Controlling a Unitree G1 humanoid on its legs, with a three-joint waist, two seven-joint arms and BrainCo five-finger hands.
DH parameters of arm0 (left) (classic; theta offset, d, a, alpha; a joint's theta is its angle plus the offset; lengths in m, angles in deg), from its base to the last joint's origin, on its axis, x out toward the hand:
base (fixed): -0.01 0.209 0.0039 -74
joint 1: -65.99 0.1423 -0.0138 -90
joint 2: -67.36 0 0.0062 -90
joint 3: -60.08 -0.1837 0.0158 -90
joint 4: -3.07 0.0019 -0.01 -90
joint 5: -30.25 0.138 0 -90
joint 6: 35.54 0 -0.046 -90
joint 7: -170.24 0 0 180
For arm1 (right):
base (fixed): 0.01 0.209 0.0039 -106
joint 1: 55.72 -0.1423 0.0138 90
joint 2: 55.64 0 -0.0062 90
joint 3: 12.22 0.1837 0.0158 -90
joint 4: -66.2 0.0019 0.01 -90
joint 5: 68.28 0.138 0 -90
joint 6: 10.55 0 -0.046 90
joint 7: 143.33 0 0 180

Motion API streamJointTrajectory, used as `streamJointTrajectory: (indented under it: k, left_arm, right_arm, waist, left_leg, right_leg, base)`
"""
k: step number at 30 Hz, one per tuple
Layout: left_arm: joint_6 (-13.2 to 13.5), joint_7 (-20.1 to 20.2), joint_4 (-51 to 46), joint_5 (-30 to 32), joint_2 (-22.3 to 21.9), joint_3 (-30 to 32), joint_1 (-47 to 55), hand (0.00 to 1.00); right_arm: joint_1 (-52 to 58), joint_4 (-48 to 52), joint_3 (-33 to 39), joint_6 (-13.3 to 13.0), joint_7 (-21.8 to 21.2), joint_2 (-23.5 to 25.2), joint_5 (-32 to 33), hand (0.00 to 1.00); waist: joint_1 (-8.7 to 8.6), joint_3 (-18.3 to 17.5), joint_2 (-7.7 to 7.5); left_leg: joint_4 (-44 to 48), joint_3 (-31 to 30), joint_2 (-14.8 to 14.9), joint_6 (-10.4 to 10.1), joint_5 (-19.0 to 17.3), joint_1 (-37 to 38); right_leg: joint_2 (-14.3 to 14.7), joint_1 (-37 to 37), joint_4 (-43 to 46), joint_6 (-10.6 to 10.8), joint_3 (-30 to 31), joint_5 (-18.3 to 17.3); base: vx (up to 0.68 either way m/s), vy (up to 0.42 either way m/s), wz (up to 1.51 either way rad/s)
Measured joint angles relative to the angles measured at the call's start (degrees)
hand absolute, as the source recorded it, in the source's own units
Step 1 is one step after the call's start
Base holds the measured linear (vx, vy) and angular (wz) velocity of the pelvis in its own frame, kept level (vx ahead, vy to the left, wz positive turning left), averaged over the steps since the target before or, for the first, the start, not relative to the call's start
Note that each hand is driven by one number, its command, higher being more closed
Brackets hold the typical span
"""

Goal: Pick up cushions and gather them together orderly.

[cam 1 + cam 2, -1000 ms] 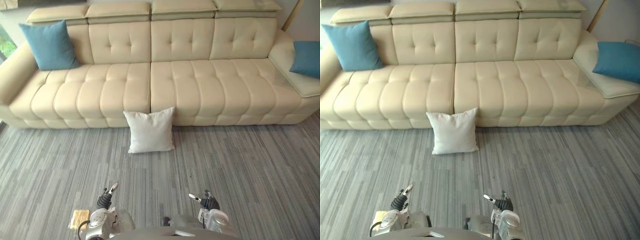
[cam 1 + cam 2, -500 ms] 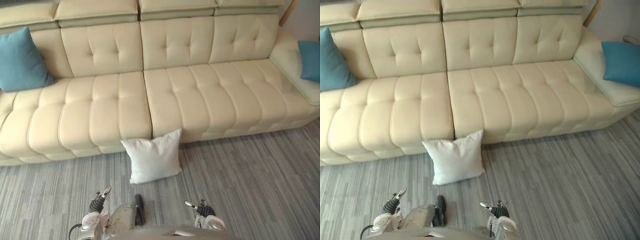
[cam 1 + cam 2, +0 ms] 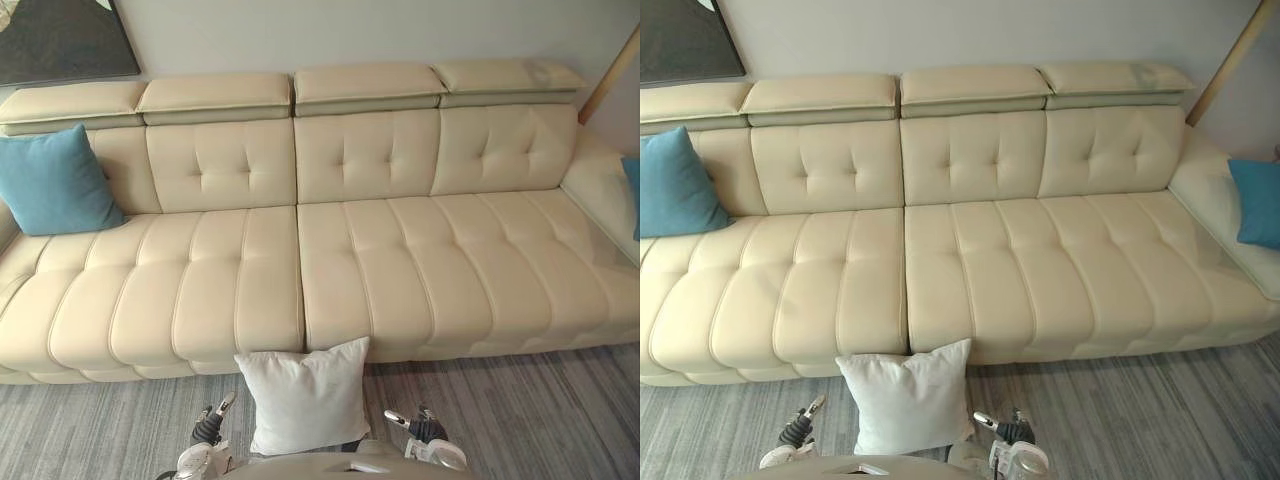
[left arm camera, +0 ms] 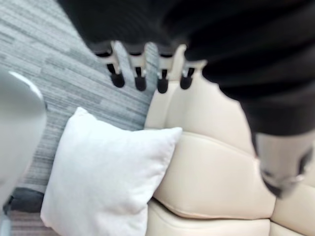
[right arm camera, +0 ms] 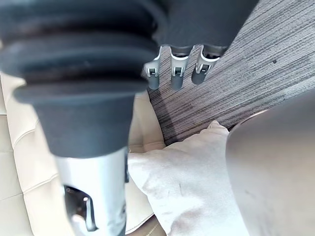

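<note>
A white cushion (image 3: 305, 398) stands on the floor, leaning against the front of the cream sofa (image 3: 400, 270). It also shows in the left wrist view as the white cushion (image 4: 103, 182) and past my right hand (image 5: 176, 73) as the pale cushion (image 5: 187, 187). One blue cushion (image 3: 52, 182) leans at the sofa's left end. A second blue cushion (image 3: 1260, 202) lies on the right end. My left hand (image 3: 208, 428) hangs low just left of the white cushion, my right hand (image 3: 422, 430) low to its right. Both are open, fingers (image 4: 139, 78) straight, holding nothing.
Grey striped carpet (image 3: 520, 410) runs along the sofa's front. A dark picture (image 3: 60, 38) hangs on the wall at upper left. A wooden pole (image 3: 612, 70) leans at the far right.
The camera has come closer to the sofa and looks higher, so the white cushion now sits at the bottom between my hands. Both hands keep their low, open pose.
</note>
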Motion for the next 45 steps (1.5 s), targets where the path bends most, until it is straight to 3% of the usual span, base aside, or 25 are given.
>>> streamJointTrajectory:
  k: [7, 9, 10, 14, 17, 26, 32, 37, 45]
  left_arm:
    - [0.09, -0.63, -0.40, -0.44, 2.96, -3.67, -0.99, 0.00]
    - [0.13, -1.32, -0.76, -1.34, 3.99, -3.66, -2.14, 0.00]
    - [0.13, -1.49, -1.14, -1.83, 4.53, -3.58, -3.62, 0.00]
    - [0.10, -3.55, -2.94, -5.61, 6.51, -4.78, -9.86, 0.00]
    - [0.33, -3.96, -5.54, -7.43, 8.81, -5.25, -14.27, 0.00]
    - [2.45, -5.60, -9.79, -10.63, 15.89, -4.59, -30.86, 0.00]
    - [3.07, -6.65, -12.38, -10.65, 19.08, -4.51, -43.21, 0.00]
    - [3.11, -7.27, -13.18, -10.76, 20.14, -5.21, -47.92, 0.00]
    - [3.89, -7.82, -15.29, -12.77, 20.15, -12.97, -54.62, 0.00]
  right_arm:
    - [-0.67, 1.00, -1.73, -0.40, 0.74, 0.69, -0.01, 0.00]
    - [-1.04, 3.11, -2.65, -0.48, 1.23, 1.18, 0.01, 0.00]
    - [-1.68, 4.85, -3.36, -0.47, 1.28, 0.98, 0.00, 0.00]
    - [-7.59, 9.91, -4.34, -0.57, 3.48, -0.97, 0.68, 0.00]
    - [-11.59, 13.77, -4.27, -1.10, 4.60, -2.73, 2.06, 0.00]
    - [-29.22, 15.75, -1.32, -2.56, 9.15, -8.53, 5.07, 0.00]
    - [-41.59, 15.60, 0.81, -2.64, 14.68, -14.85, 5.03, 0.00]
    - [-50.26, 13.20, -1.06, -2.44, 15.14, -16.35, 4.98, 0.00]
    - [-59.60, 13.24, -8.98, -2.17, 17.54, -15.81, 3.94, 0.00]
  waist:
    - [0.31, 1.52, -2.01]
    - [0.66, 3.01, -2.60]
    - [0.82, 4.55, -3.98]
    - [1.49, 9.98, -3.65]
    - [1.78, 12.43, -3.68]
    - [1.69, 17.96, -3.35]
    - [1.02, 22.70, -1.88]
    - [0.89, 23.27, -1.65]
    - [1.22, 23.74, -0.92]
  left_leg:
    - [-0.32, -2.48, -2.19, 0.69, 1.77, -3.71]
    - [4.59, -2.79, -2.60, 0.60, 0.36, -8.61]
    - [9.34, -3.20, -2.52, 0.60, -1.48, -12.52]
    - [28.26, -4.20, -0.68, 0.50, -7.81, -30.64]
    - [34.16, -4.01, 0.13, 0.63, -9.82, -37.66]
    - [41.87, -3.40, 1.20, 0.64, -9.35, -56.87]
    - [49.61, -2.30, 2.12, 0.80, -9.32, -71.23]
    - [54.05, -2.41, 2.56, 1.40, -9.58, -81.66]
    - [57.57, -2.96, 2.59, 1.74, -8.07, -93.81]
  right_leg:
    - [-2.50, -2.60, 0.67, 0.69, -1.93, 0.41]
    - [-3.54, -6.69, 4.43, 0.77, -2.06, -0.50]
    - [-4.03, -9.25, 6.66, 0.73, -2.27, -1.28]
    - [-4.20, -23.69, 17.81, -0.22, -3.11, -3.61]
    - [-4.28, -30.19, 22.37, -0.49, -2.81, -4.31]
    - [-3.85, -48.78, 26.71, -1.95, -1.61, -1.38]
    - [-4.62, -62.40, 33.56, -2.15, -1.02, -1.82]
    - [-4.62, -72.66, 37.69, -2.22, -0.59, -1.78]
    - [-4.98, -84.75, 41.23, -2.05, -0.01, -1.09]
  base:
    - [-0.09, 0.017, 0.20]
    - [-0.14, -0.002, 0.12]
    - [-0.28, 0.000, 0.25]
    - [-0.23, -0.003, 0.06]
    - [-0.13, -0.002, -0.05]
    - [-0.07, 0.013, -0.08]
    - [-0.05, 0.052, 0.05]
    - [-0.11, 0.012, 0.01]
    - [-0.12, -0.002, 0.04]
